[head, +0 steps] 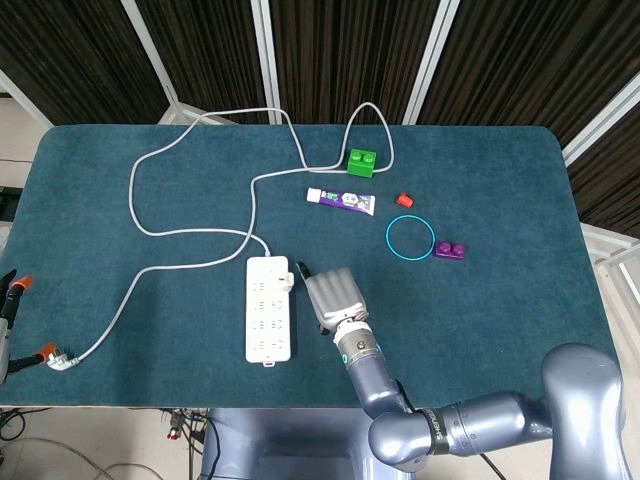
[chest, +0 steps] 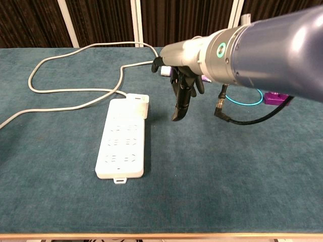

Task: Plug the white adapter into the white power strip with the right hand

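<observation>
Head view — table (head: 120,330): teal cloth surface carrying all the objects.
Head view — white power strip (head: 269,322): lies flat near the front edge, long axis running front to back; its grey cable (head: 190,265) loops across the left and far side of the table and ends in a plug (head: 58,358) at the front left edge.
Head view — white adapter (head: 283,279): seated at the far right corner of the strip.
Head view — right hand (head: 332,297): just right of the strip, apart from it and from the adapter, grasping nothing.
Head view — other objects: green brick (head: 361,160), toothpaste tube (head: 341,200), small red cap (head: 404,200), blue ring (head: 410,239), purple brick (head: 450,250) touching the ring's right side.
Chest view — white power strip (chest: 123,144): adapter (chest: 139,103) stands at its far end, beside the cable entry.
Chest view — right hand (chest: 182,91): raised above the table right of the strip, fingers (chest: 179,107) pointing down, released and empty.
Chest view — background: blue ring (chest: 245,97) and purple brick (chest: 278,98) partly hidden behind the forearm.
Left hand: at the left edge of the head view, not in the chest view.
</observation>
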You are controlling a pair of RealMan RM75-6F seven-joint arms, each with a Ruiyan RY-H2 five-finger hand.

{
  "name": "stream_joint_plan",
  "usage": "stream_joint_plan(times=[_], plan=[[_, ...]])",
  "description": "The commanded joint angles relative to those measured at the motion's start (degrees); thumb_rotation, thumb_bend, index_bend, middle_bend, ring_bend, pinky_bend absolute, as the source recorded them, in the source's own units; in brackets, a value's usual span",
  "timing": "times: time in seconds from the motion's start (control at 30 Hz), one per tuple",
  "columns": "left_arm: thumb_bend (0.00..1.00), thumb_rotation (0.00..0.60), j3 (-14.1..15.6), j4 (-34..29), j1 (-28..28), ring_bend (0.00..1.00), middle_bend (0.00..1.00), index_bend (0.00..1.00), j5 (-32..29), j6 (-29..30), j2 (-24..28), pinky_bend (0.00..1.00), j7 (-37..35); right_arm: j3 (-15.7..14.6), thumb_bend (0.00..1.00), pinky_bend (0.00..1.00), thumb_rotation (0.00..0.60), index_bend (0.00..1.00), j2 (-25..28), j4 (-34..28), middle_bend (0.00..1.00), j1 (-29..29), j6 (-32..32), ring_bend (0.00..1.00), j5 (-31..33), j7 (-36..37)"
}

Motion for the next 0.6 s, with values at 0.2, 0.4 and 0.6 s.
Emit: stream_joint_plan(times=[0.2, 0.4, 0.6], plan=[[0.10, 0.600, -0.2, 0.1, 0.0, 0.00, 0.00, 0.13, -0.3, 0.0, 0.2, 0.00, -0.4, -1.6, 0.23, 0.54, 0.600, 0.10, -2.3, 2.9, 0.59, 2.1, -1.0, 0.62, 0.6, 1.3], [0.10, 0.600, -0.4, 0.2, -0.1, 0.00, 0.00, 0.13, -0.7, -0.4, 0.3, 0.00, -0.8, -1.9, 0.23, 0.54, 0.600, 0.10, -4.3, 5.5, 0.59, 3.8, -1.2, 0.62, 1.4, 2.0], [0.10, 0.600, -0.5, 0.1, -0.1, 0.00, 0.00, 0.13, -1.1, -0.7, 0.5, 0.00, -0.8, -2.7, 0.23, 0.54, 0.600, 0.10, -5.8, 7.3, 0.59, 5.1, -1.7, 0.62, 2.3, 2.1]])
